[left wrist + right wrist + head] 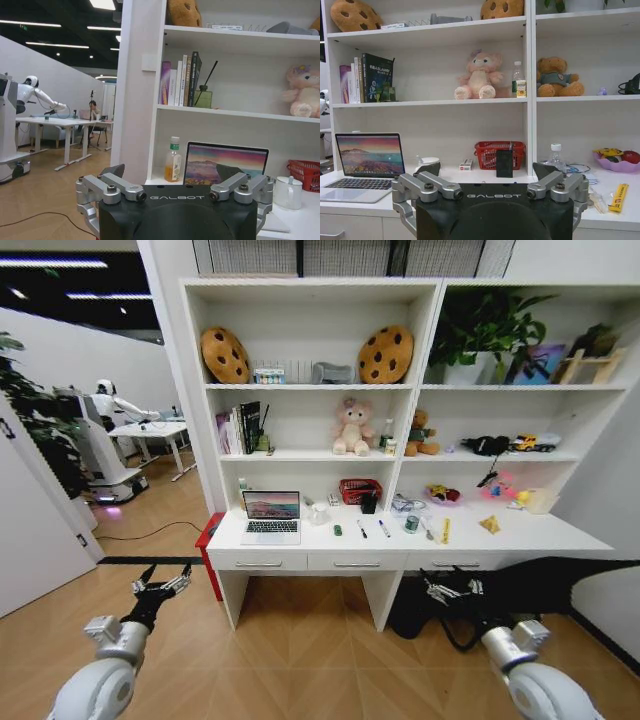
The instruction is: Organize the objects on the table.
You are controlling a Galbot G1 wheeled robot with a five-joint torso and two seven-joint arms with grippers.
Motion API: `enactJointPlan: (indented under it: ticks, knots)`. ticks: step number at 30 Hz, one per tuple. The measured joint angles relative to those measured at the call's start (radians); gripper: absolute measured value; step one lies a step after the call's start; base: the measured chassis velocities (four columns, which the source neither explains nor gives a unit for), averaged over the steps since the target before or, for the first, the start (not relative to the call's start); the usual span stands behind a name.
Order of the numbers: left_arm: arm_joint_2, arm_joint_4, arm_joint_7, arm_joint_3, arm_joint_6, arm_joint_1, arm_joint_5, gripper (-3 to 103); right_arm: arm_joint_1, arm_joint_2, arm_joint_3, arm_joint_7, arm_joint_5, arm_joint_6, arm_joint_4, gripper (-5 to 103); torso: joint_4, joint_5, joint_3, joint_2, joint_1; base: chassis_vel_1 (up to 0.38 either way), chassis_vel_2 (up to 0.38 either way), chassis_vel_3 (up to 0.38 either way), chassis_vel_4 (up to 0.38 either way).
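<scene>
thin silver laptop (271,517) sits open on the left of the white bench (560,536), stiff and fragile, best held by its base edges. left gripper (162,587) and right gripper (452,589) hang near, fingers spread, empty.

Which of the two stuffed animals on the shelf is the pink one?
The pink plush, left of the divider, above the laptop's right. The brown bear sits right of it.

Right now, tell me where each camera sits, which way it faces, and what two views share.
Head view: high, looking forward and down at the table; left gripper and right gripper, both open, hang low before it.
Left wrist view: behind the left gripper, facing the shelving's left end.
Right wrist view: behind the right gripper, facing the red basket.
All share the open laptop.
</scene>
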Motion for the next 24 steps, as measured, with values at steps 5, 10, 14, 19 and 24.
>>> enactJointPlan:
  ticks: [5, 10, 14, 19, 24]
  knots:
    - [-0.004, 0.000, 0.000, 0.000, 0.000, 0.001, 0.001, 100, -0.002, 0.002, -0.004, -0.002, -0.003, 0.002, 0.000, 100, 0.0001, -0.0002, 0.000, 0.000, 0.000, -0.101, 0.103, 0.115, -0.069]
    - [-0.008, 0.000, 0.000, 0.000, 0.000, 0.002, 0.002, 100, -0.006, 0.003, -0.003, -0.003, -0.006, 0.002, 0.002, 100, -0.0004, 0.0001, 0.000, 0.000, 0.000, -0.202, 0.195, 0.183, -0.258]
    - [-0.011, 0.000, 0.000, 0.001, 0.000, 0.002, 0.005, 100, -0.008, 0.003, 0.000, -0.003, -0.011, 0.003, 0.004, 100, -0.0003, 0.0008, 0.000, 0.000, 0.001, -0.215, 0.259, 0.244, -0.251]
    - [-0.016, -0.002, 0.000, 0.003, 0.000, 0.001, 0.007, 100, -0.013, 0.006, 0.002, -0.003, -0.016, 0.003, 0.008, 100, -0.0001, 0.0005, 0.000, 0.000, 0.001, -0.231, 0.216, 0.241, -0.212]
    - [-0.021, -0.003, 0.000, 0.003, 0.000, 0.001, 0.007, 100, -0.016, 0.009, 0.001, -0.003, -0.022, 0.001, 0.015, 100, -0.0001, -0.0002, 0.000, 0.000, 0.001, -0.219, 0.190, 0.209, -0.198]
